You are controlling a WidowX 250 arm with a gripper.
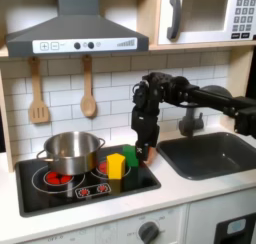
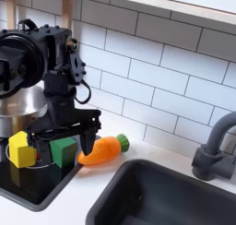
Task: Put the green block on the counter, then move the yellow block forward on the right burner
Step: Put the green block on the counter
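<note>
The green block (image 2: 63, 153) sits on the right burner at the black stovetop's edge, also seen in the first exterior view (image 1: 131, 156). Just to its left in both exterior views is the yellow block (image 2: 20, 150) (image 1: 115, 166). My gripper (image 2: 64, 135) hangs open just right of the green block, gripping nothing. In the first exterior view the gripper (image 1: 143, 153) points down at the stove's right edge. The white counter (image 2: 92, 178) (image 1: 200, 188) surrounds the stove and sink.
A steel pot (image 1: 72, 151) stands on the left burner of the stovetop (image 1: 60, 193). An orange carrot toy (image 2: 103, 148) lies on the counter right of the green block. The grey sink (image 1: 215, 153) and faucet (image 2: 217, 146) are further right. A tiled wall is close behind.
</note>
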